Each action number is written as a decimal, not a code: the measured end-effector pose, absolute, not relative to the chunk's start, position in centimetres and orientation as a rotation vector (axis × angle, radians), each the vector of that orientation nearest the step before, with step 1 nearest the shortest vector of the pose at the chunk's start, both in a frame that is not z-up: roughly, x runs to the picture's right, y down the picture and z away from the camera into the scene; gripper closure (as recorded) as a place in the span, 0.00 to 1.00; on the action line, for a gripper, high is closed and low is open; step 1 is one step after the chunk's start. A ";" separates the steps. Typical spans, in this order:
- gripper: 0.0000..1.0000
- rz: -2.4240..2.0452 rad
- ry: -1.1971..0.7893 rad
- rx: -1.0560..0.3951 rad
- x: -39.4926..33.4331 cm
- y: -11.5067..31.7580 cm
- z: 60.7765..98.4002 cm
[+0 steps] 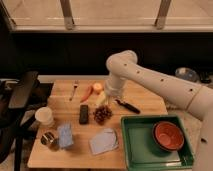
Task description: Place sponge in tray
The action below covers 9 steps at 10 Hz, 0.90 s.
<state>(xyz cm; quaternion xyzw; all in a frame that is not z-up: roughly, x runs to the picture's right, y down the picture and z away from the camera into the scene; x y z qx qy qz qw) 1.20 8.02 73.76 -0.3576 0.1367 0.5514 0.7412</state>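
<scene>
The sponge, a small light-blue block, lies near the front left of the wooden table, next to a can. The green tray stands at the front right with a red-brown bowl in it. My gripper hangs from the white arm over the middle back of the table, high above the banana and the apple. It is far from the sponge and holds nothing that I can see.
A blue-grey cloth lies left of the tray. Grapes, a black remote, a carrot, a fork, a white cup and a black-handled tool are on the table. A black chair stands at left.
</scene>
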 end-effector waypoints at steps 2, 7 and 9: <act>0.22 1.207 0.300 -0.781 1.2 8.1 73.7; 0.22 1.194 0.306 -0.791 0.7 8.5 73.8; 0.22 1.186 0.271 -0.827 -1.0 8.8 73.4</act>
